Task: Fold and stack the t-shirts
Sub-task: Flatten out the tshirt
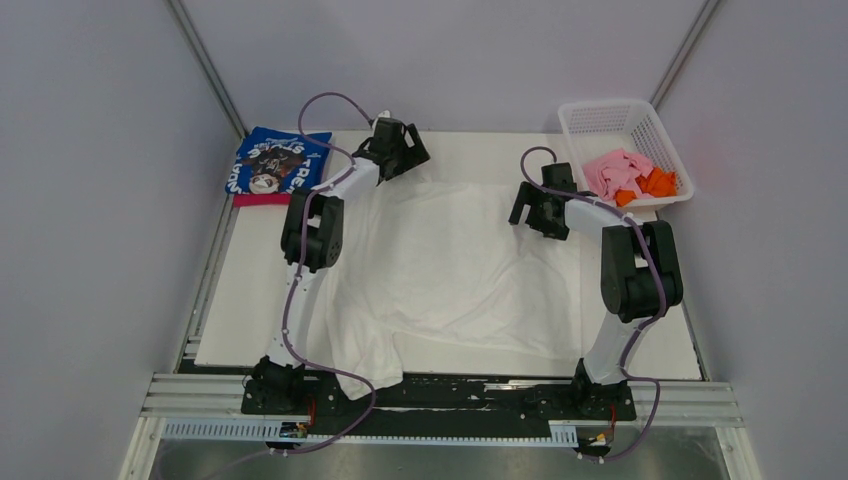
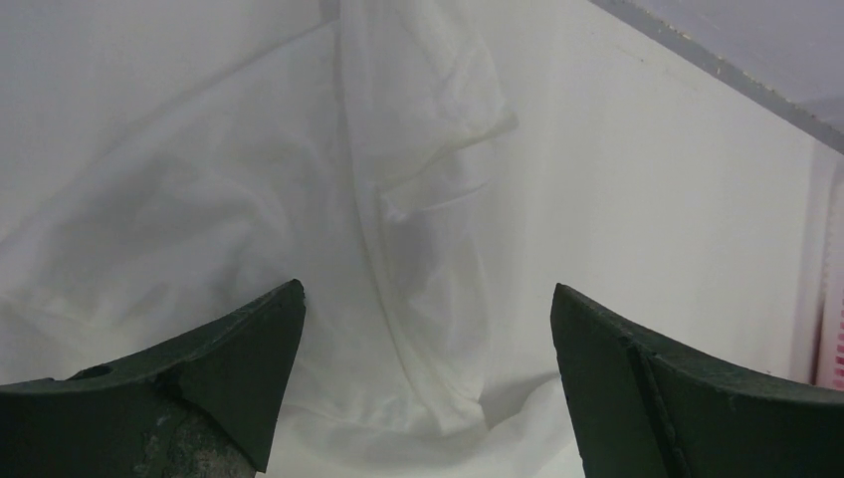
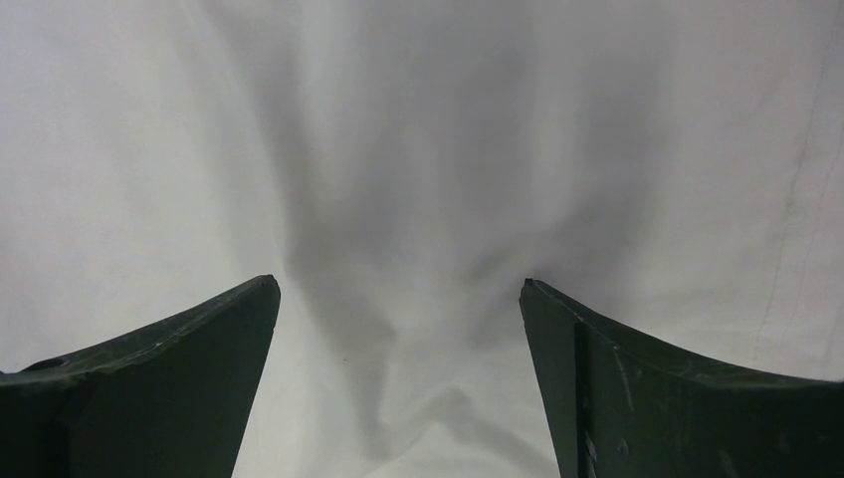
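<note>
A large white t-shirt [image 1: 450, 270] lies spread over the middle of the table, one sleeve hanging at the near edge. No print shows on it. My left gripper [image 1: 402, 150] is open above its far left corner; its wrist view shows a bunched fold of the white cloth [image 2: 438, 299] between the fingers. My right gripper [image 1: 535, 205] is open above the shirt's far right part, over rumpled white cloth [image 3: 418, 299]. A folded blue t-shirt with white lettering [image 1: 278, 160] lies on a magenta one [image 1: 262, 199] at the far left. Pink [image 1: 615, 170] and orange [image 1: 655, 183] t-shirts sit in the basket.
A white plastic lattice basket [image 1: 610, 118] stands at the far right corner of the table. Grey walls close in on both sides. The aluminium rail [image 1: 440, 400] with both arm bases runs along the near edge.
</note>
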Available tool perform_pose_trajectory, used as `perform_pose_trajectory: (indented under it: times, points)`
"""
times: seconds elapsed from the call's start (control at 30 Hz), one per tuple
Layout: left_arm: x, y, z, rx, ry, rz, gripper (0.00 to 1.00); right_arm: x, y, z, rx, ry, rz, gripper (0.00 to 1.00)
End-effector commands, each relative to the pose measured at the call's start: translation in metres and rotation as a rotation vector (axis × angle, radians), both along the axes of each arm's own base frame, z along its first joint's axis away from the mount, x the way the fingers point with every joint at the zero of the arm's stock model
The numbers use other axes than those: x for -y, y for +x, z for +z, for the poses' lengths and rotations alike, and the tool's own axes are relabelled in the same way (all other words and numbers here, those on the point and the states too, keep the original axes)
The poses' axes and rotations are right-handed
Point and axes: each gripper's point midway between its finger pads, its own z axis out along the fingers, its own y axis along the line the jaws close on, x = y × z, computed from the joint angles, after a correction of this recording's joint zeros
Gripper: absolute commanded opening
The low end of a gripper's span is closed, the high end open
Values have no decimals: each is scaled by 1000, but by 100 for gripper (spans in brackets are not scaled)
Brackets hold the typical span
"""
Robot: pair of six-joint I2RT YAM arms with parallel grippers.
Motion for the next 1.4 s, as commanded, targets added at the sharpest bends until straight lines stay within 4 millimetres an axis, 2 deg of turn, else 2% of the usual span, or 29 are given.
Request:
perform_pose_trajectory:
  times: [0.0,0.23,0.53,0.57,0.6,0.63,0.67,0.7,0.73,0.87,1.0,1.1,1.17,1.23,1.3,1.37]
  points:
    - [20,17,24,61,-85,-10,100,-1,0,-4,-7,4,-8,100]
    - [49,25,17,79,-147,-48,100,1,-2,-13,-28,-7,-13,100]
    - [100,44,45,232,-246,-102,100,1,-2,-16,-36,-11,-12,100]
    - [105,49,63,270,-277,-101,100,1,-2,-16,-35,-9,-11,100]
    - [108,51,49,259,-281,-100,100,0,-1,-15,-33,-6,-11,100]
    - [114,56,65,308,-320,-102,100,0,-1,-15,-32,-4,-9,100]
    - [118,56,58,311,-329,-103,100,0,-1,-15,-34,-5,-7,100]
    - [121,60,70,350,-351,-102,100,0,-1,-15,-34,-6,-8,100]
    - [122,61,68,359,-350,-93,100,0,-1,-15,-34,-6,-7,100]
    - [115,64,92,423,-289,-94,100,1,0,-9,-17,-9,-12,100]
    - [104,54,140,501,-162,-149,100,2,5,5,14,-13,-15,100]
    - [87,40,174,528,-53,-157,100,6,7,20,47,-26,-35,100]
    - [77,29,181,510,1,-160,100,11,6,30,64,-38,-61,100]
    - [66,18,179,475,52,-157,100,15,4,39,76,-47,-90,100]
    - [57,7,168,423,90,-161,100,18,-1,44,83,-51,-118,100]
    - [49,-5,150,357,115,-183,100,23,-5,49,92,-58,-144,100]
